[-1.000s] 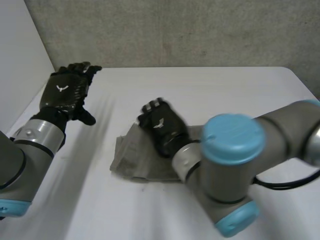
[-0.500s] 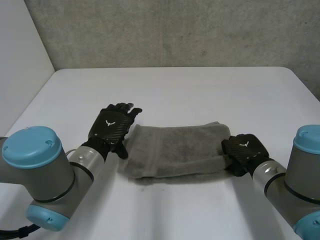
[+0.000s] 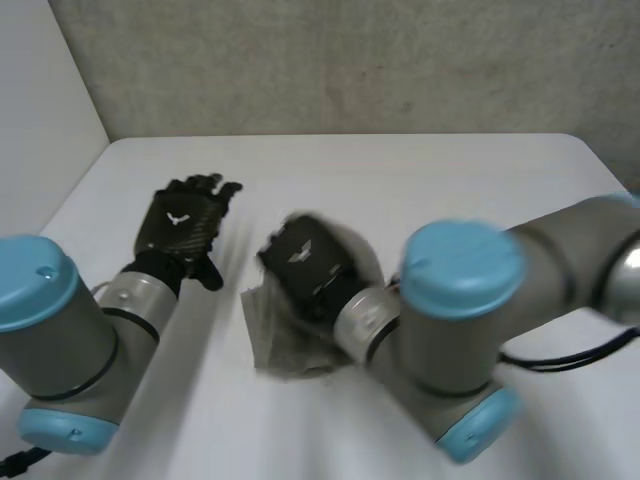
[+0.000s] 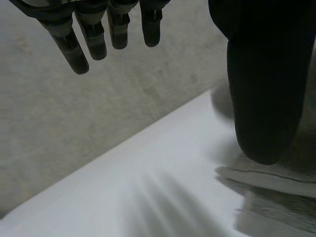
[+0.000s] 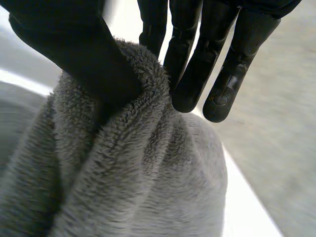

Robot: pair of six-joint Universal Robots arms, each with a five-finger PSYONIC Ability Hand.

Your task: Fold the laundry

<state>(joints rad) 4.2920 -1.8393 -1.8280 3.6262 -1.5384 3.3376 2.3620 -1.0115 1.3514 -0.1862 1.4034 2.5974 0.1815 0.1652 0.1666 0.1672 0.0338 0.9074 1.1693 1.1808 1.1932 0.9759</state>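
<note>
A white table point(image 3: 430, 185) stands before a rough grey concrete wall point(image 3: 350, 60), seen from above and behind two grey robot arms with light-blue caps. A fluffy grey towel point(image 3: 272, 340) lies a little left of the table's middle, gathered into a short, rumpled bundle.

The robot's right arm reaches across from the right, and its black right hand point(image 3: 305, 265) holds one end of the towel up over the rest. In the right wrist view, the thumb point(image 5: 84, 59) presses into a raised ridge of the thick pile from one side. The nearly straight fingers point(image 5: 190, 74) close on it from the other, so the hand pinches a fold of cloth.

The black left hand point(image 3: 182, 222) is held above bare table, just beside the towel's left edge and not touching it. Its fingers are straight and spread and grip nothing. In the left wrist view, the towel's layered edge lies beyond the thumb.

The fold looks to be midway. The towel seems already doubled into layers, and the right hand appears to be carrying one end over the rest. What likely remains is to lay that end down squarely, let it go and smooth the bundle flat. The visible edges are uneven, so the pile may need straightening before it counts as folded.
</note>
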